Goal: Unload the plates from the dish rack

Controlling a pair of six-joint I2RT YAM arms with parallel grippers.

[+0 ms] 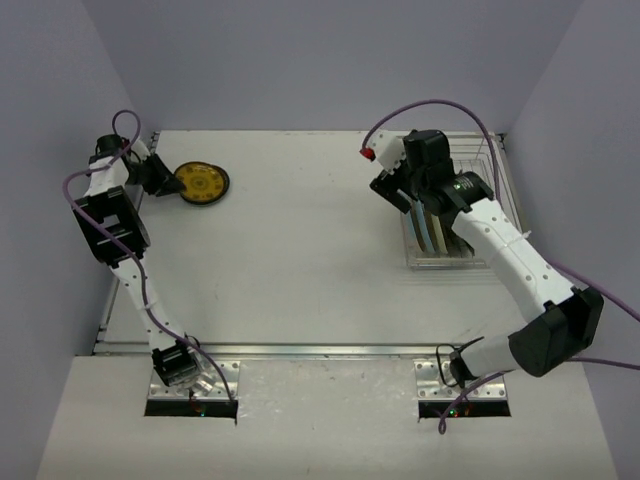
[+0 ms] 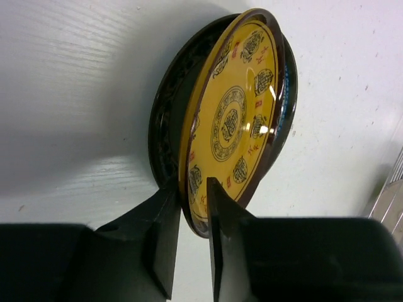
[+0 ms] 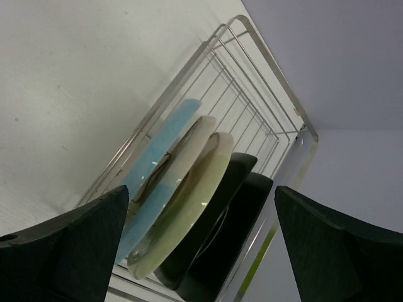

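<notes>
yellow patterned plate point(image 2: 233, 119) is seen resting on a dark plate point(image 2: 165, 113) at the far left of the desk point(image 1: 300, 260). its near rim is straddled by the left fingers point(image 1: 163, 180), set nearly closed; whether the rim is clenched or released cannot be told. the dish rack point(image 3: 277, 100) is placed at the far right of the desk. 5 plates are stood on edge in it: pale blue plate point(image 3: 167, 138), cream plate point(image 3: 194, 139), pale green plate point(image 3: 208, 189), 2 dark plates point(image 3: 245, 189). the right fingers point(image 1: 393, 192) are held spread wide above them, nothing grasped.
</notes>
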